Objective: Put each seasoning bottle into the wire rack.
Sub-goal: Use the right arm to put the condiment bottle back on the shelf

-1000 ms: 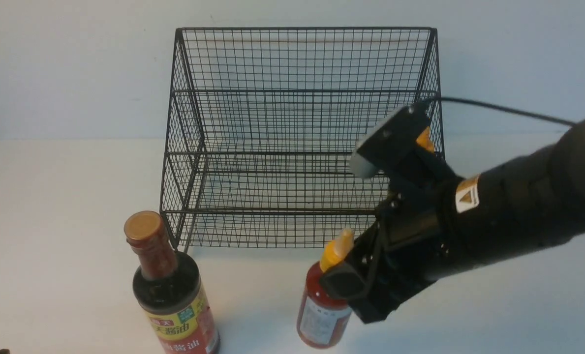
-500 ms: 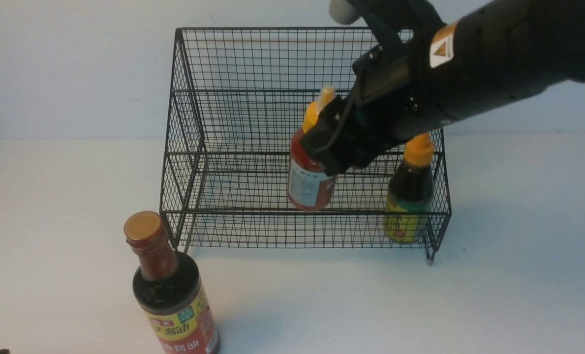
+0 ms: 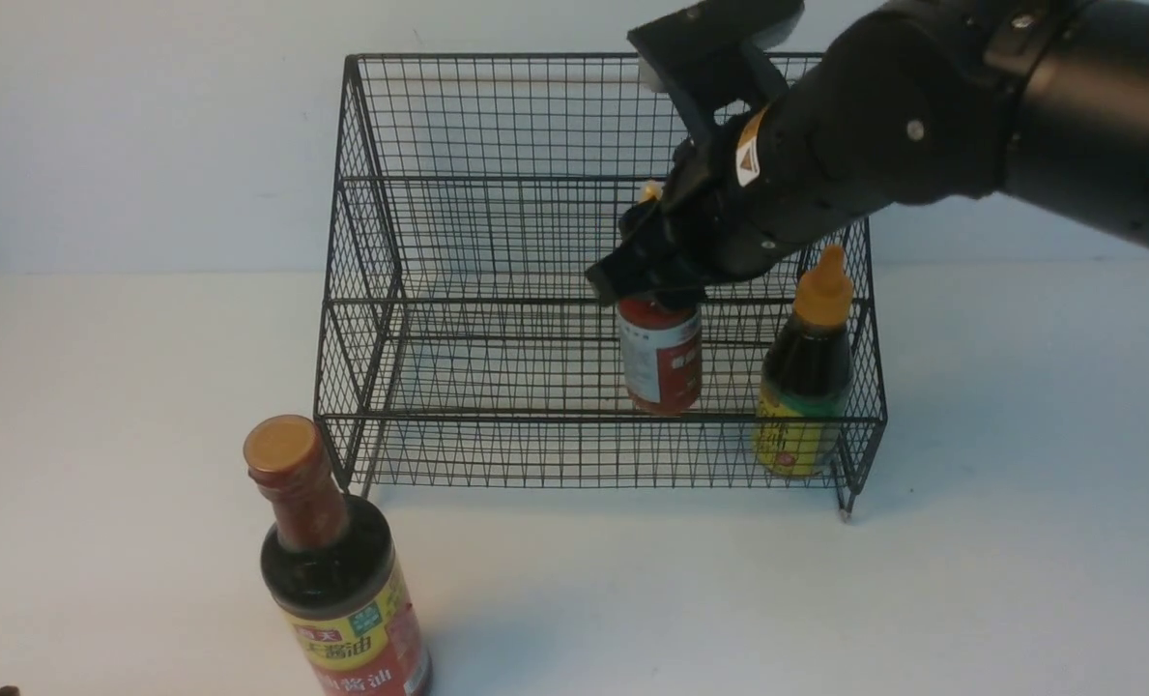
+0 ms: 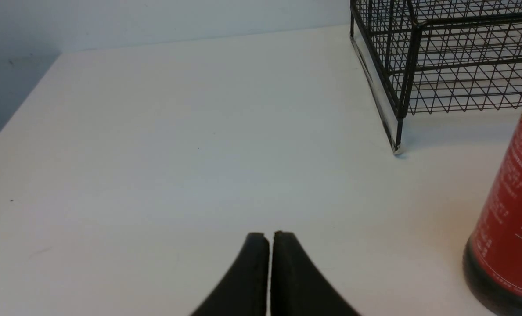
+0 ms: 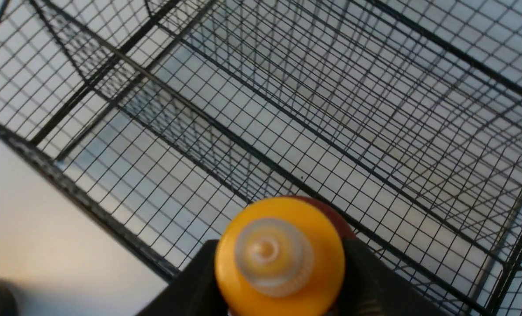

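Currently right tool [image 3: 656,286] clamps red-sauce bottle [image 3: 662,360]; bottle upright over wire rack [image 3: 497,242].

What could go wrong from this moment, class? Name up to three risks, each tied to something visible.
1. The right claw grips the red-sauce bottle only near its cap, so it might swing or slip as it is set down in the wire rack.
2. The dark-sauce bottle stands close beside it; a sideways drift could topple it.
3. The open mesh may leave a released bottle unsteady.
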